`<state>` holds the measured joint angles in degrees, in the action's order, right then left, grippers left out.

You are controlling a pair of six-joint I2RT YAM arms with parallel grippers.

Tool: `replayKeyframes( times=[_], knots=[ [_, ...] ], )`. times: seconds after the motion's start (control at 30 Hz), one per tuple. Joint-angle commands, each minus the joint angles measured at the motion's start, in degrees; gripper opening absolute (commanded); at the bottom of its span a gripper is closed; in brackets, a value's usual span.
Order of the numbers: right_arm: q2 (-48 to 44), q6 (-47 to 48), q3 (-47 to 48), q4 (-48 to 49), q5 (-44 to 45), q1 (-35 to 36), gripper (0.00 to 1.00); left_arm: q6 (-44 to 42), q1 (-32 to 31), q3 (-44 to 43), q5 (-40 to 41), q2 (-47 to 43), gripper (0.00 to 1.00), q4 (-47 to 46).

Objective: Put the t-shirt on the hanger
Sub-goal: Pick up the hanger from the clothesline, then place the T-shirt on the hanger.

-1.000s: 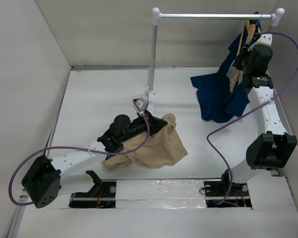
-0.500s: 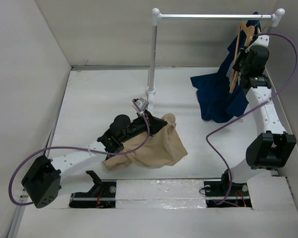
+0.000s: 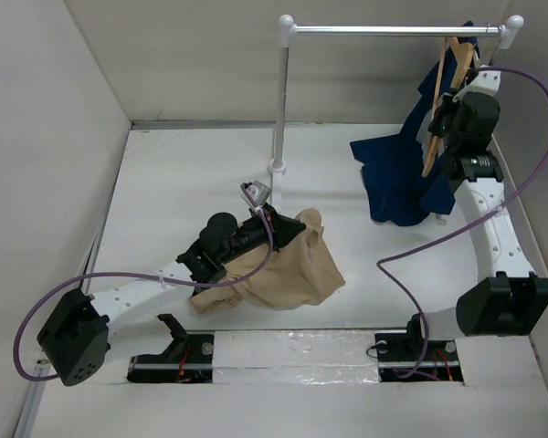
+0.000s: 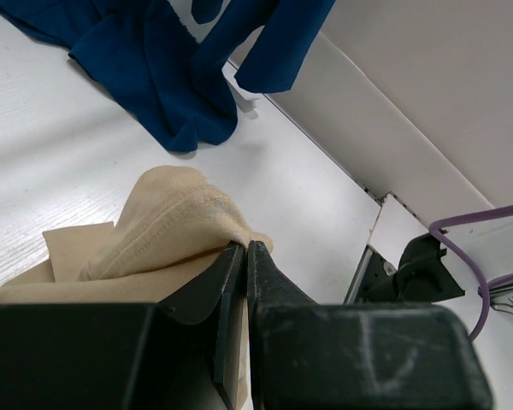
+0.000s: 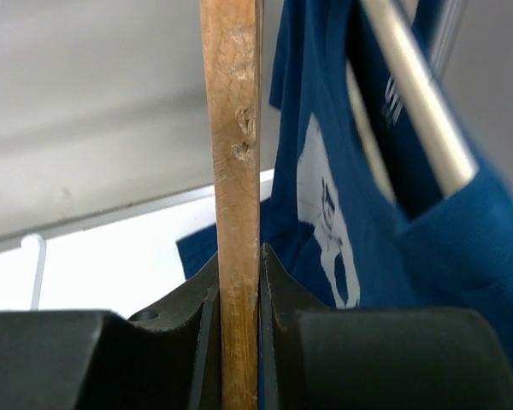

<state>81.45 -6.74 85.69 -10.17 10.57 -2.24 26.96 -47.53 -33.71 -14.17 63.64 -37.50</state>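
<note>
The tan t-shirt [image 3: 288,265] lies crumpled on the table in front of the left arm. My left gripper [image 3: 290,228] is shut on a fold of its edge, and the wrist view shows the cloth [image 4: 167,222] pinched between the jaws [image 4: 244,249]. The wooden hanger [image 3: 438,114] hangs at the right end of the rail. My right gripper [image 3: 449,102] is shut on it; in the right wrist view a wooden bar [image 5: 235,154] stands upright between the jaws [image 5: 239,256].
A white rail [image 3: 393,30] on a post [image 3: 280,100] spans the back. A dark blue t-shirt [image 3: 402,173] with a white print hangs there and spills onto the table, right behind the hanger. White walls close in on the left, back and right.
My right arm has risen and moved slightly away from the rail with the hanger in its grip. The left arm and the tan shirt have hardly moved.
</note>
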Motion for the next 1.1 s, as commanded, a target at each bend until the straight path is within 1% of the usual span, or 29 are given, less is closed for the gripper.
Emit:
replayKeyframes(
  times=[0.0, 0.03, 0.07, 0.27, 0.4, 0.43, 0.5, 0.53, 0.57, 0.6, 0.63, 0.67, 0.73, 0.77, 0.8, 0.87, 0.93, 0.97, 1.07],
  knots=[
    [-5.59, 0.94, -5.95, 9.46, -0.10, 1.36, 0.00, -1.03, -0.20, 0.84, 0.99, -2.55, 0.00, -3.11],
    [-6.47, 0.59, -7.71, 13.21, -0.98, 1.36, 0.00, -1.12, -0.20, 0.84, 1.16, -2.55, 0.00, -3.02],
    [-7.09, -0.37, -10.08, 13.60, -1.34, 1.36, 0.00, -1.29, -0.20, 0.84, 1.43, -2.64, 0.00, -2.93],
    [-11.66, -2.83, -15.90, 14.74, -3.79, 3.29, 0.00, -1.91, -0.20, 0.76, 3.09, -3.25, 0.00, -2.14],
    [-16.49, -5.64, -22.03, 14.83, -4.94, 7.42, 0.00, -2.96, -0.20, 0.67, 5.03, -4.31, 0.00, -0.48],
    [-19.11, -6.08, -23.19, 14.14, -5.12, 10.04, 0.00, -3.05, -0.20, 0.49, 5.56, -4.66, 0.00, -0.04],
    [-22.20, -7.75, -25.65, 12.82, -6.08, 12.95, 0.00, -3.75, -0.20, 0.58, 7.84, -5.36, 0.00, 0.93],
    [-23.86, -8.11, -28.18, 10.72, -6.78, 14.53, 0.00, -4.02, -0.20, 0.49, 8.72, -5.36, 0.00, 1.19],
    [-27.71, -8.72, -29.34, 8.35, -8.01, 17.68, 0.00, -4.11, 0.50, 0.49, 9.77, -5.28, 0.00, 1.28],
    [-29.92, -9.60, -30.40, 6.15, -9.15, 19.19, 0.00, -4.02, 1.12, 0.40, 10.21, -4.84, 0.00, 1.46],
    [-32.21, -10.04, -31.28, 1.35, -10.12, 20.60, 0.00, -3.67, 2.51, 0.23, 10.74, -4.32, 0.00, 1.55],
    [-37.36, -10.74, -32.94, -1.31, -12.48, 23.57, 0.00, -3.41, 3.14, -0.21, 11.18, -3.96, 0.00, 1.37],
    [-42.93, -13.37, -34.44, -7.71, -12.41, 26.48, 0.00, -2.53, 5.50, -1.17, 11.10, -1.86, 0.00, 1.20],
    [-48.26, -15.65, -36.10, -9.15, -12.41, 29.02, 0.00, -1.74, 6.13, -2.66, 11.10, -0.11, 0.00, 1.02],
    [-50.23, -16.80, -36.64, -10.47, -12.24, 30.18, 0.00, -1.56, 6.13, -3.54, 11.27, 0.87, 0.00, 0.85],
    [-52.70, -18.04, -36.47, -15.82, -11.63, 32.03, 0.00, -0.69, 7.53, -7.22, 11.62, 3.06, 0.00, 0.93],
    [-52.80, -17.78, -33.93, -21.43, -11.18, 34.40, 0.00, -0.68, 9.11, -10.39, 11.19, 6.40, 0.00, 1.28],
    [-52.71, -17.69, -33.23, -22.42, -11.71, 35.10, 0.00, -0.25, 10.77, -13.89, 10.58, 7.54, 0.00, 2.07],
    [-52.88, -16.90, -31.29, -26.37, -14.25, 37.74, 0.00, 0.90, 13.68, -19.00, 9.17, 11.23, 0.00, 3.74]
  ],
)
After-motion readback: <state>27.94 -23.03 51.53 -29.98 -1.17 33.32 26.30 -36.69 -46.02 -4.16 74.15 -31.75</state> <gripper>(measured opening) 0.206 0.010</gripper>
